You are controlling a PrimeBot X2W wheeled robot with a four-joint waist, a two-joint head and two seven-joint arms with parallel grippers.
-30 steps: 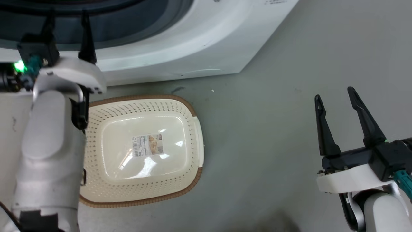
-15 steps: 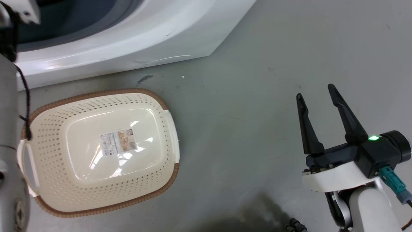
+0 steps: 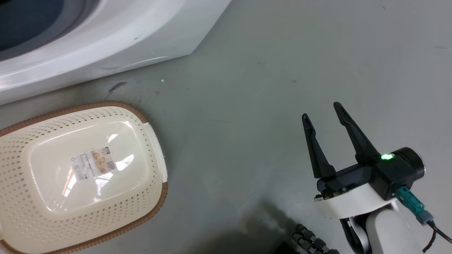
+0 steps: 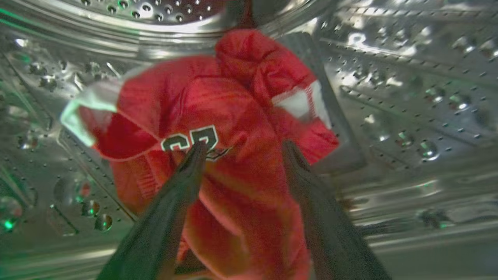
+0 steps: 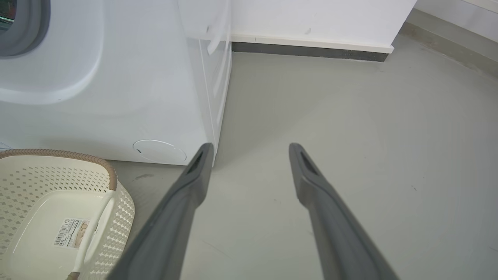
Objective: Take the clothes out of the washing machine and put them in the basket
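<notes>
Bright red clothes with white trim and a dark printed mark lie crumpled inside the washing machine's perforated steel drum. My left gripper is inside the drum, open, its fingertips right at the red fabric with cloth showing between them. The white washing machine stands at the upper left of the head view. The cream basket sits on the floor in front of it, holding only a paper label. My right gripper hangs open over bare floor, well to the right of the basket.
Grey floor stretches to the right of the machine and basket. A white wall with a dark skirting strip runs behind. The machine's corner stands just left of my right fingers. A dark cable bundle lies near the bottom edge.
The head camera has swung right, so basket and machine slide left and my left arm leaves that view. The right gripper stays open.
</notes>
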